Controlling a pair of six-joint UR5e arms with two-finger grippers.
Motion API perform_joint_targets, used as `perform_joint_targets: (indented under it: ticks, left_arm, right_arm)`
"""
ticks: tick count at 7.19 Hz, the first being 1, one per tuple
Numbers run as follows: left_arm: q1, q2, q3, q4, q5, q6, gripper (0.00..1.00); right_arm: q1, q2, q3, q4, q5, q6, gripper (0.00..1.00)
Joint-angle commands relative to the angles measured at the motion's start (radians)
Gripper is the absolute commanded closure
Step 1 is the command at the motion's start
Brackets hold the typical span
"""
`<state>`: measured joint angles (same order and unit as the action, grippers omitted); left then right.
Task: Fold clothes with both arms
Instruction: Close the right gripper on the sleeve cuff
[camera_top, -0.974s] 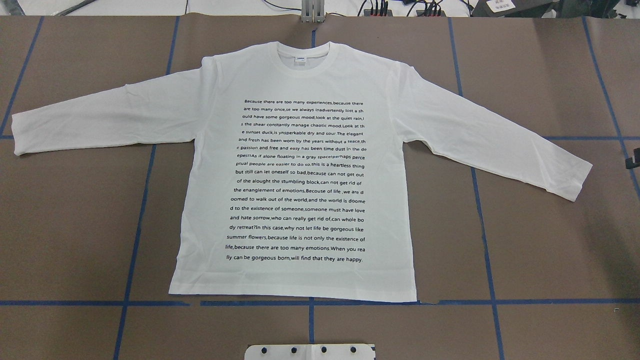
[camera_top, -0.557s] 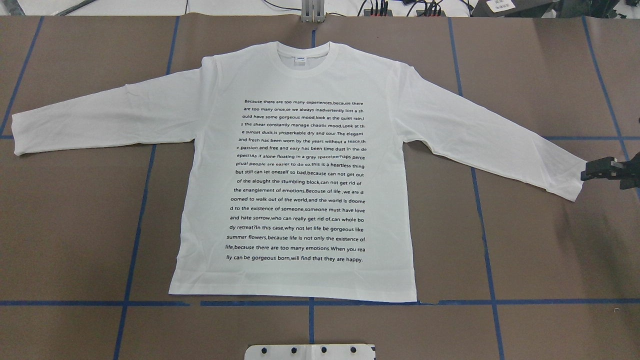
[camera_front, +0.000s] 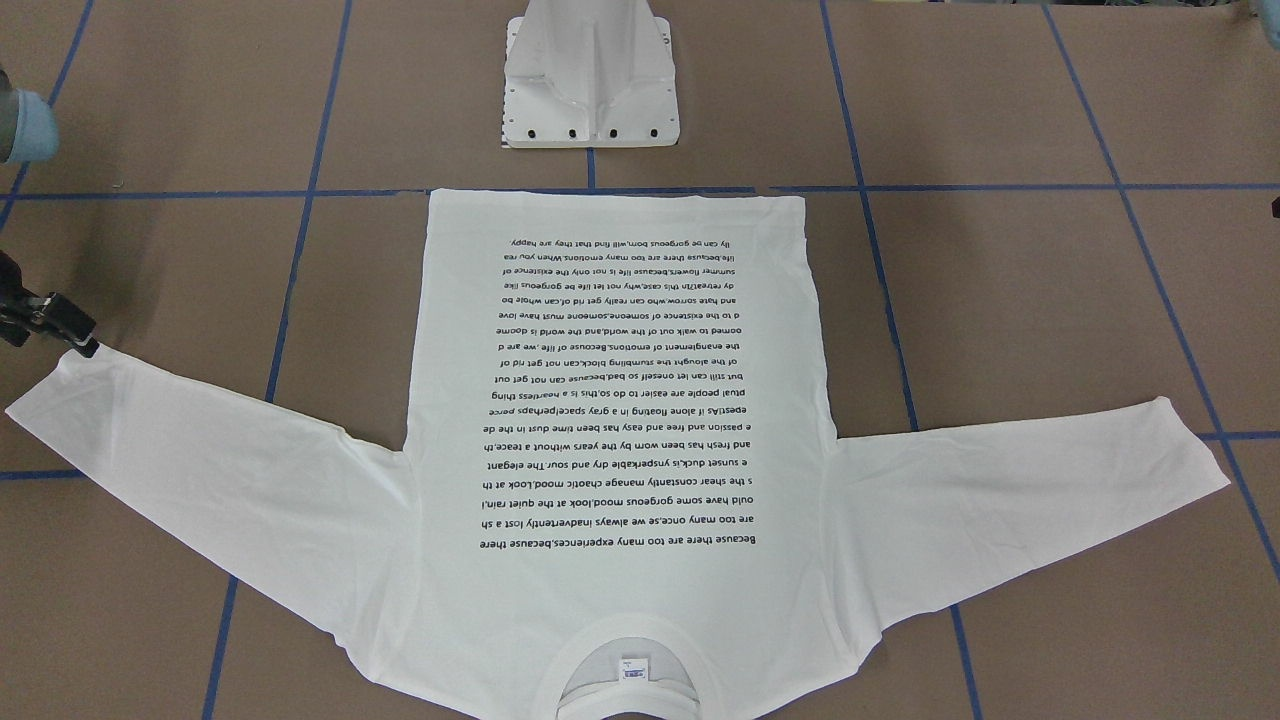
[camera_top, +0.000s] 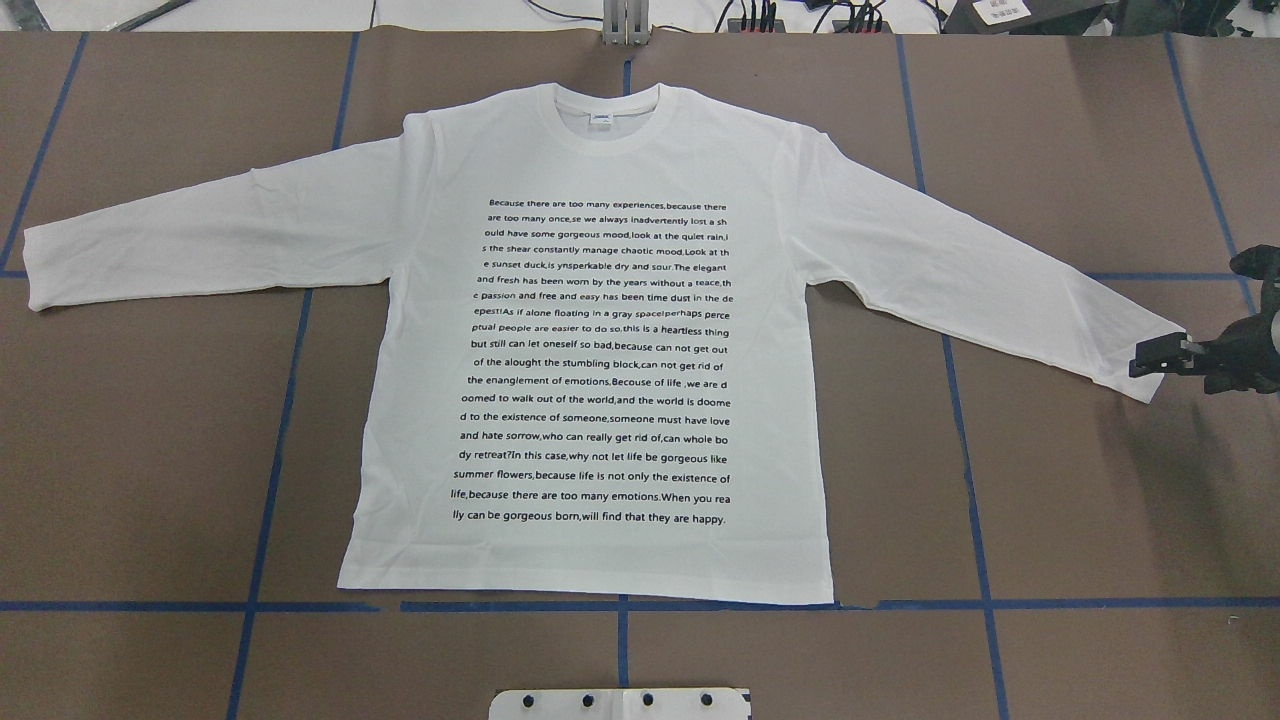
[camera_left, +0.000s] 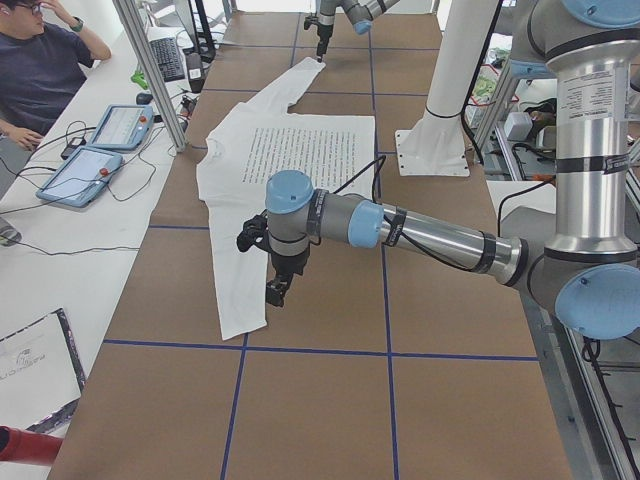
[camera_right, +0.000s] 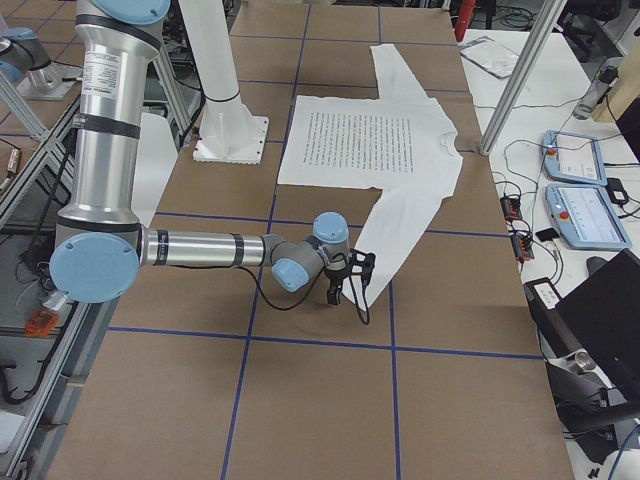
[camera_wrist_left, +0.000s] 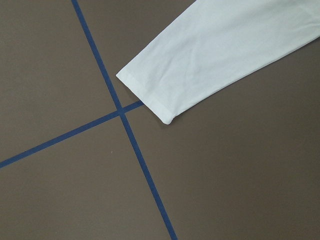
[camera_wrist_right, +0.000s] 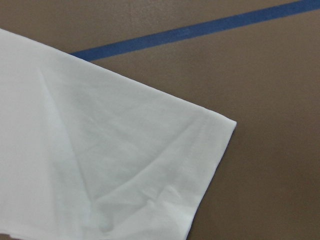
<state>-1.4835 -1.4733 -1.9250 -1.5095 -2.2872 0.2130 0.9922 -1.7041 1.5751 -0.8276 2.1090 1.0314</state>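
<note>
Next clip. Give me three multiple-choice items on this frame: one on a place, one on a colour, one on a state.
1. Where is the right arm's black claw?
A by the collar; B at a sleeve cuff; C over the hem.
2. What colour is the tape grid on the brown table?
A blue; B red; C yellow.
3. How does the white long-sleeved fabric T-shirt lie?
A folded in half; B bunched up; C flat, sleeves spread.
Answers: 1 B, its tips sit at the cuff's end. 2 A, blue lines cross the tabletop. 3 C, both sleeves lie outstretched, text up.
</note>
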Motion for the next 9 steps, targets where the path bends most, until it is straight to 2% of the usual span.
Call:
perform_joint_targets:
  ticks: [1, 3, 4, 6, 7, 9]
  left_arm:
    - [-0.001, 0.004, 0.0, -0.002, 0.002, 0.003, 0.0]
    - [-0.004, 0.007, -0.018, 0.0, 0.003, 0.003, 0.0]
    - [-0.007, 0.007, -0.02, 0.0, 0.008, 0.003, 0.0]
    - [-0.009, 0.007, -0.02, 0.0, 0.008, 0.003, 0.0]
    - [-0.009, 0.007, -0.02, 0.0, 0.008, 0.003, 0.0]
    - [-0.009, 0.007, -0.02, 0.002, 0.008, 0.002, 0.0]
  right_arm:
    - [-0.004, 0.027, -0.023, 0.001, -0.004, 0.003, 0.14]
    - [-0.004, 0.032, -0.03, 0.001, -0.004, 0.003, 0.2]
    - [-0.006, 0.034, -0.033, 0.001, -0.003, 0.001, 0.34]
    - [-0.015, 0.031, -0.032, 0.001, -0.003, 0.001, 0.38]
    - [-0.018, 0.031, -0.032, 0.001, -0.003, -0.001, 0.49]
    - [-0.018, 0.031, -0.03, 0.002, -0.001, -0.001, 0.99]
